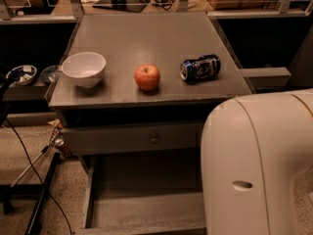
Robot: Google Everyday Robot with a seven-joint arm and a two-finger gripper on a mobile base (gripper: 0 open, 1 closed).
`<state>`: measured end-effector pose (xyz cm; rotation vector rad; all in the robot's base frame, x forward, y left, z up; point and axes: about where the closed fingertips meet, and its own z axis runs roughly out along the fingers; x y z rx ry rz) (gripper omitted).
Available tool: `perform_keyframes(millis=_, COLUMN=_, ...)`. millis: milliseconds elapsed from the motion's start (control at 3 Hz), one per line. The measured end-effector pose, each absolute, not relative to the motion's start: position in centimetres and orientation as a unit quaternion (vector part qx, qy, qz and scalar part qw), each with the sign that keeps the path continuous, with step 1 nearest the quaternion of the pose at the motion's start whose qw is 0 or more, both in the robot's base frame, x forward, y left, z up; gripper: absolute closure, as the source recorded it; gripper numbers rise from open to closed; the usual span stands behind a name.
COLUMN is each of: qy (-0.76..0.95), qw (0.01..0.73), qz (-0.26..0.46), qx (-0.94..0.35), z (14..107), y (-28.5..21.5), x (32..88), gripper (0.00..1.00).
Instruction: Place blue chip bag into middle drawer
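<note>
From the one camera view I look down on the grey bench [146,33], which carries three things in a loose row near its front edge. A white bowl [84,68] stands upright on the left. A red apple [147,77] sits in the middle, well apart from the bowl. A blue-and-white drink can [200,68] lies on its side to the right of the apple, near it but not touching. Under the bench top I see a grey drawer front [117,140] with a small round knob [154,139], standing shut or nearly so. Below it the middle drawer [146,210] is pulled out toward me, its low left wall and flat grey floor in sight. The part of the floor that I can see is bare, and its right side is hidden. What hides it is the robot's big white arm housing [259,165], which fills the lower right corner of my view. The end effector is out of view, somewhere beyond that housing or the picture's edge, so I cannot tell its state. The blue chip bag does not show either, and I cannot tell where it is. At the far left a small dish [22,74] rests on a lower shelf, and a black cable [30,166] trails over the speckled floor.
</note>
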<state>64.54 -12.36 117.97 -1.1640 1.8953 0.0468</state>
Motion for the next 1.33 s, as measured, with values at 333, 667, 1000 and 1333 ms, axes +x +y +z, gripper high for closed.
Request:
perform_keyframes(millis=333, qy=0.741, qw=0.485, qz=0.021, qx=-0.465, z=119.9, y=-11.2, x=64.8, gripper=1.0)
perform_keyframes(millis=667, qy=0.739, qw=0.488, qz=0.031, qx=-0.463, z=119.4, y=-11.0, x=65.9, gripper=1.0)
perform_keyframes(millis=1000, qy=0.749, qw=0.477, qz=0.067, qx=-0.456, z=118.4, y=-11.9, x=63.8, gripper=1.0)
perform_keyframes(millis=1333, qy=0.747, qw=0.487, qz=0.093, qx=-0.442, z=118.8, y=-12.4, x=61.6, gripper=1.0)
